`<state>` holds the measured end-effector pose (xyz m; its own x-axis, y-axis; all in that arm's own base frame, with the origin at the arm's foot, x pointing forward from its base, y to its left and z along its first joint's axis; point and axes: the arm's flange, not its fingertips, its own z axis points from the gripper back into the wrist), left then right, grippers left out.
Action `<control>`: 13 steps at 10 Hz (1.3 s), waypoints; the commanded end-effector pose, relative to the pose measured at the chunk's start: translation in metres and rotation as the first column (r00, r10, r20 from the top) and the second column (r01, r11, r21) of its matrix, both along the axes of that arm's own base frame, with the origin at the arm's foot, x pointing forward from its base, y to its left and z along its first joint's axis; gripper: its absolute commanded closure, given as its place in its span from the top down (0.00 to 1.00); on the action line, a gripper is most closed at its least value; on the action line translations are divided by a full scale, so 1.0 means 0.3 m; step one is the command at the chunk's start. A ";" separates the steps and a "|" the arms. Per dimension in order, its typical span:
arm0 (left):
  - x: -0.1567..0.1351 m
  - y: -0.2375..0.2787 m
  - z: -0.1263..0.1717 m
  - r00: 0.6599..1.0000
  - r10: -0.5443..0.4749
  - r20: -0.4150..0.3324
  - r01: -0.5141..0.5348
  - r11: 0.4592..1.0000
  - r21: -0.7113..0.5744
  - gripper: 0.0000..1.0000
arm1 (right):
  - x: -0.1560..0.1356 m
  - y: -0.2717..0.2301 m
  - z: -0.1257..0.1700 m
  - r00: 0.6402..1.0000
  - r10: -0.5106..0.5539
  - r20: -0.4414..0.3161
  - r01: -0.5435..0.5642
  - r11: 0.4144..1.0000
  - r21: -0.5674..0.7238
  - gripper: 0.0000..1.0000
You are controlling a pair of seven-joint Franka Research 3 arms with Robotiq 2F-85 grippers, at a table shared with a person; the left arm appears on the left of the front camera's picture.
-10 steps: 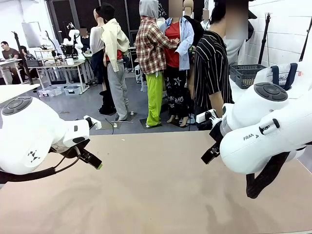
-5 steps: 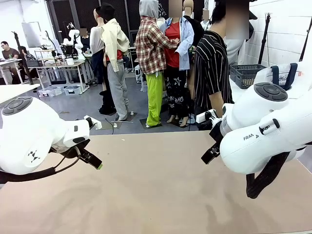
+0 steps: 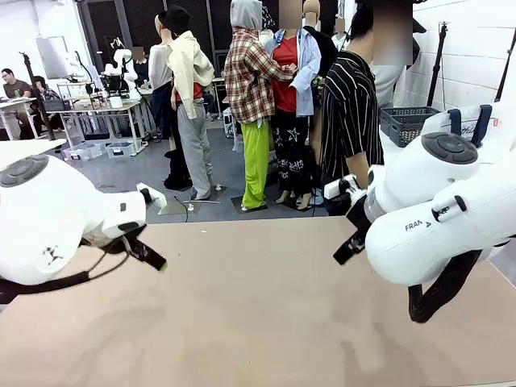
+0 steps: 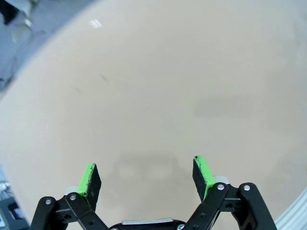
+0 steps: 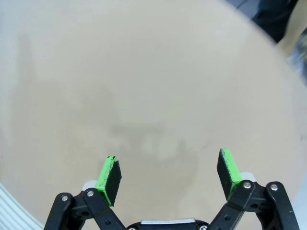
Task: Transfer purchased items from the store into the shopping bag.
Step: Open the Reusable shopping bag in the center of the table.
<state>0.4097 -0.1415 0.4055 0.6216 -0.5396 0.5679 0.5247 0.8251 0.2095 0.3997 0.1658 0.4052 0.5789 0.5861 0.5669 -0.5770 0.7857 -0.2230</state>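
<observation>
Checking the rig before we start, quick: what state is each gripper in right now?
Left gripper: open, holding nothing.
Right gripper: open, holding nothing.

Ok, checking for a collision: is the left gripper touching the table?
Apart. In the left wrist view the left gripper hangs, jaws open, above the table, its faint shadow lying clear of the green pads.

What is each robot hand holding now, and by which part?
Nothing. The left hand and the right hand are both open above the table.
</observation>
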 end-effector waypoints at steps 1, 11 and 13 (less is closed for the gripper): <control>-0.021 0.075 0.259 0.959 0.122 0.257 -0.127 0.992 0.000 1.00 | 0.011 -0.017 0.249 0.971 -0.075 0.227 0.071 0.997 0.024 1.00; -0.155 0.776 0.242 0.714 0.695 0.085 -0.680 0.717 -0.156 1.00 | -0.001 -0.843 0.337 0.641 -0.744 0.189 0.690 0.666 0.282 1.00; -0.022 0.842 0.299 0.725 0.686 0.065 -0.678 0.727 -0.109 1.00 | 0.015 -0.886 0.392 0.663 -0.719 0.208 0.684 0.695 0.223 1.00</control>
